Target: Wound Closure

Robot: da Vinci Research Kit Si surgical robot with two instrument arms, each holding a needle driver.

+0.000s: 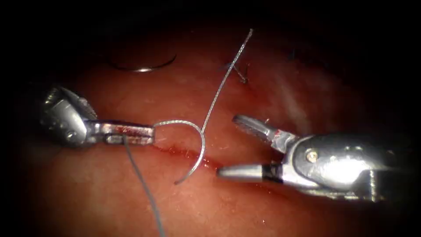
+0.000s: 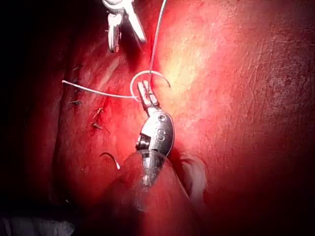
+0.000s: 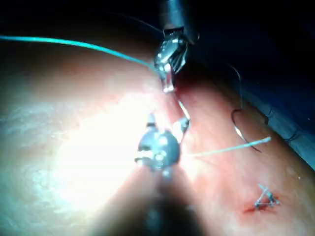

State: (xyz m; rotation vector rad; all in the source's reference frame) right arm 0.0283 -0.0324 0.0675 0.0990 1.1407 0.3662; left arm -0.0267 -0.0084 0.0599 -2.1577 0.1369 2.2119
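Note:
My left tool point(image 1: 152, 133) comes in from the left, its jaws shut on the curved needle point(image 1: 202, 142) near its tail end. The needle arches free over the cut point(image 1: 184, 153). Its whole curve shows and its tip hangs just above the tissue, below the cut. Thread point(image 1: 140, 184) trails down from the left jaws. A second strand point(image 1: 226, 79) runs from the needle's bend up and away. My right tool point(image 1: 228, 145) is right of the needle, jaws wide open and holding nothing. The left wrist view shows the left tool point(image 2: 143, 91) with the needle point(image 2: 150, 73) looped at its tip.
A tied stitch point(image 1: 241, 78) with short cut ends sits farther back along the wound. Red fluid lines the cut. A shiny curved metal edge point(image 1: 142, 68) lies at the back left. More stitches point(image 2: 96, 125) show in the left wrist view.

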